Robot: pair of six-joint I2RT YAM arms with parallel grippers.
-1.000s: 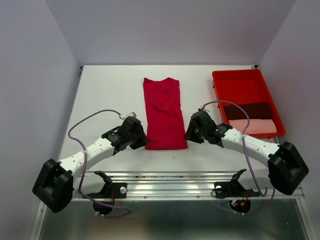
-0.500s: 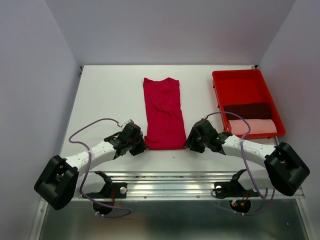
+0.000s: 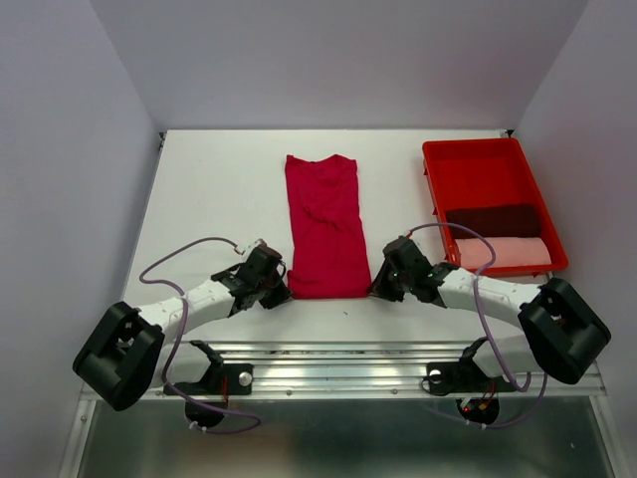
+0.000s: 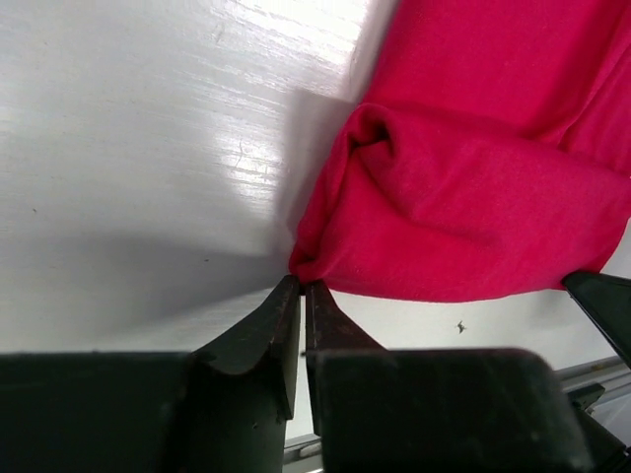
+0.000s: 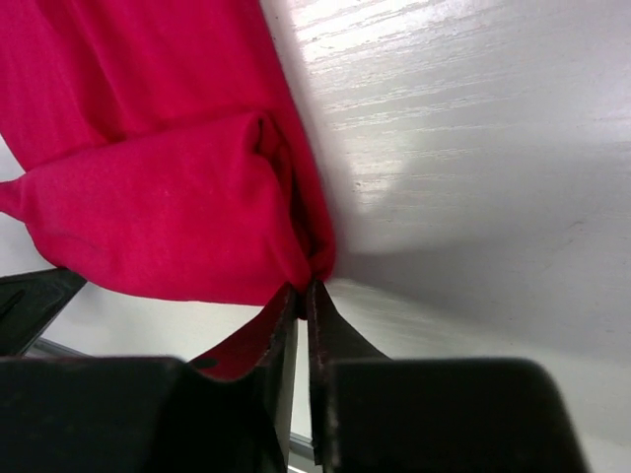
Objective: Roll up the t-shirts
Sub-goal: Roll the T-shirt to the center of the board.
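White table point(image 3: 219, 199) inside plain grey walls, arms bolted at its near edge. Crimson t-shirt point(image 3: 324, 224) lay mid-table, folded to a long narrow strip running far to near, collar end far, hem end near. Over the last second both arms had lowered to the strip's two near corners. Left gripper point(image 3: 278, 292) sat at the near-left corner and right gripper point(image 3: 379, 287) at the near-right one. Both had flicked wider, then closed. In the wrist views each pair of jaws was pressed nearly together, clamped on a thin pinch of crimson cloth at its corner. The hem already bulged into a fat first fold just beyond the fingertips. Judged: corners were secured and the roll toward the far end was barely begun. Red tray point(image 3: 483, 179) stood at far right, well apart from the strip. It held a rolled dark maroon t-shirt point(image 3: 493, 219) with a rolled pale pink t-shirt point(image 3: 503, 253) just nearer. Nothing lay on the strip's path. Purple cable point(image 3: 164, 261) looped beside the left arm, clear of the cloth. The likely risk was one thin pinch slipping and the roll going crooked.
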